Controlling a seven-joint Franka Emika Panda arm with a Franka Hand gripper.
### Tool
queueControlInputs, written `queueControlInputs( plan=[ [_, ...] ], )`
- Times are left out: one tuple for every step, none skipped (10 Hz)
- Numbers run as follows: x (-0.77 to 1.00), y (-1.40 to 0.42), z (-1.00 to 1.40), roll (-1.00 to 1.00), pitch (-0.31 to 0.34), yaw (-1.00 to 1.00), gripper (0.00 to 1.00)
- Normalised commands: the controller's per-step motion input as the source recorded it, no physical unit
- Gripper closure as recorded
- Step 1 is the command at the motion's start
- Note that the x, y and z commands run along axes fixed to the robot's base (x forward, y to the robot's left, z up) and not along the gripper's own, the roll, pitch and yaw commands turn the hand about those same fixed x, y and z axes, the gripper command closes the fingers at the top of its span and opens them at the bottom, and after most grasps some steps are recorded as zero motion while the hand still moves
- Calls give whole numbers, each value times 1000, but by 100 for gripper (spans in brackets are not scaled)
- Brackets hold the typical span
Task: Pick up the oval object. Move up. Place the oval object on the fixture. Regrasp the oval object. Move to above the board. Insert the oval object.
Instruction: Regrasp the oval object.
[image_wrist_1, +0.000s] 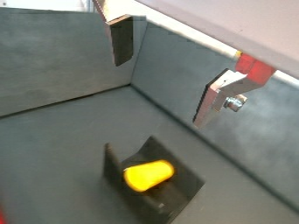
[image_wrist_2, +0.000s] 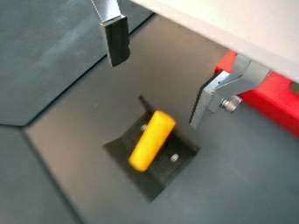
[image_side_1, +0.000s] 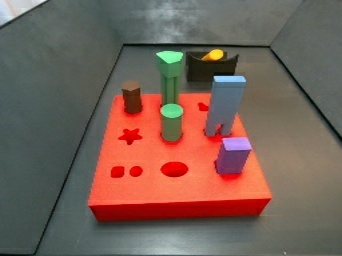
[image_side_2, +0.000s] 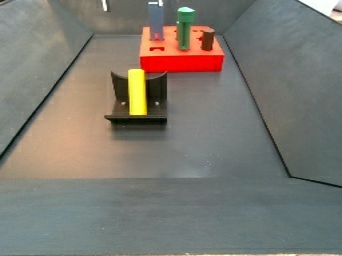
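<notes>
Resting on the fixture (image_wrist_2: 149, 156), your oval object (image_wrist_2: 151, 140) lies apart from the gripper (image_wrist_2: 162, 72), spread wide, empty.

A smooth yellow-orange oval peg (image_side_2: 135, 90) lies on the dark grey-black L-shaped fixture (image_side_2: 138, 118), centre-left in a side view. Behind, the thick red square board (image_side_1: 179, 172) carries two green pegs (image_side_1: 171, 123), a brown peg (image_side_1: 131, 97), a blue block (image_side_1: 227, 104) and a purple block (image_side_1: 235, 156). The gripper (image_wrist_2: 163, 70), silver-plated with dark pads, hangs over plain grey flooring.
</notes>
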Motion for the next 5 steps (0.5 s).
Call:
queueControlInputs(
  plan=[
    [14,-23,-6,1000,-3,34,0],
    [23,-21,-3,1000,5,37,0],
    [40,-25,-4,1000,21,41,0],
    [55,-28,-9,1000,36,46,0],
    [69,-32,-12,1000,58,54,0]
  ],
)
